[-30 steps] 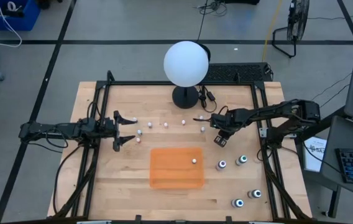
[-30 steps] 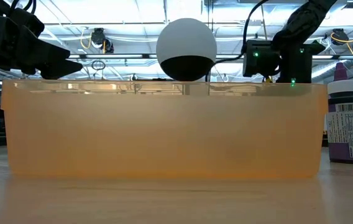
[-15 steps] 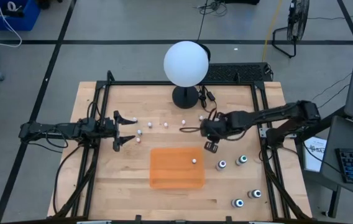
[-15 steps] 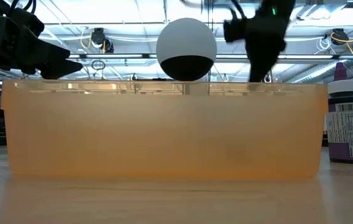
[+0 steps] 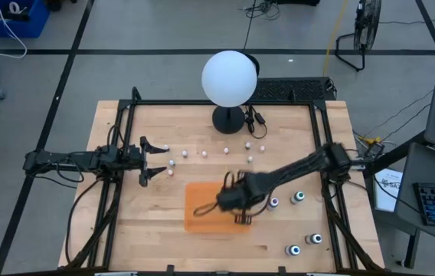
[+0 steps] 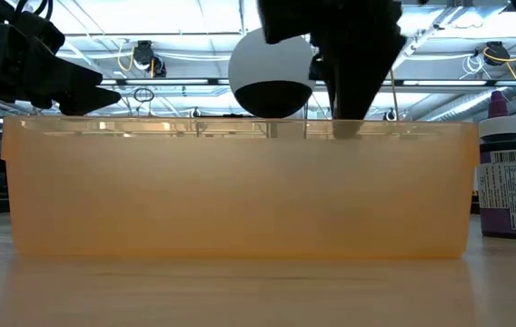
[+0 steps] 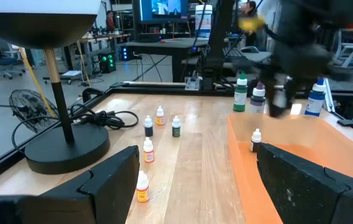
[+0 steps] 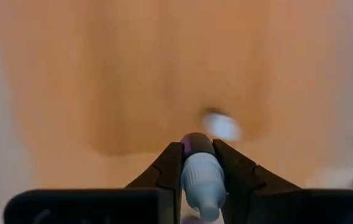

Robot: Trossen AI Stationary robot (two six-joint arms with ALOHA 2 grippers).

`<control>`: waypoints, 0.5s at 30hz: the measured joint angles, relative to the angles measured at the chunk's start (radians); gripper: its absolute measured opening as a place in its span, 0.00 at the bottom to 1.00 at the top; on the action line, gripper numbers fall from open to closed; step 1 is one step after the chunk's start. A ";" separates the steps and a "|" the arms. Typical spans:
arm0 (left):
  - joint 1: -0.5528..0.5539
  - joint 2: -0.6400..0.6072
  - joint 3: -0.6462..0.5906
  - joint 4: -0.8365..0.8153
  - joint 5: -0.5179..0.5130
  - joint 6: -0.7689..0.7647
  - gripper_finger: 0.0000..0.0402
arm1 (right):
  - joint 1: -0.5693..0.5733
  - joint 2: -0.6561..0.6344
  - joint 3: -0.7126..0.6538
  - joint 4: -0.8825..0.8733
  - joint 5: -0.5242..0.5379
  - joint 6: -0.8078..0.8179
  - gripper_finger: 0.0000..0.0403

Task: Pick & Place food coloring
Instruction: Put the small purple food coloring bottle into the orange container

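Observation:
My right gripper hangs over the orange tray, shut on a small food coloring bottle with a whitish cap and a purple body. One small bottle stands inside the tray. Several more small bottles stand on the wood beyond the tray. Bigger dark bottles stand to its right. My left gripper waits open at the table's left, level, with nothing between its fingers. My right gripper pinches the small bottle by the sides of its upper part between its two fingers. The fingers point down from above. The bottle stays upright, cap up, lifted clear above the tray.
A white globe lamp on a black foot stands at the far middle, its cord on the wood beside it. A cable loop of my right arm hangs over the tray. Black frame rails run along both table sides.
My right gripper, still shut on the bottle, has swept from the far right of the table toward the near left. It has risen a little, and it now hangs over the orange tray. The wrist has rolled on the way.

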 joint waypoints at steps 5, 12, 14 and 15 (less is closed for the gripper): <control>0.000 0.000 0.000 0.000 0.000 0.000 0.81 | 0.034 0.099 0.069 -0.004 -0.053 -0.034 0.14; 0.000 0.000 0.000 0.000 0.000 0.000 0.81 | 0.007 0.125 0.023 -0.004 -0.053 -0.088 0.14; 0.000 0.000 0.000 0.000 0.000 0.000 0.81 | -0.006 0.124 0.004 0.006 -0.052 -0.101 0.14; 0.000 0.000 0.000 0.000 0.000 0.000 0.81 | -0.010 0.125 -0.005 0.010 -0.053 -0.110 0.14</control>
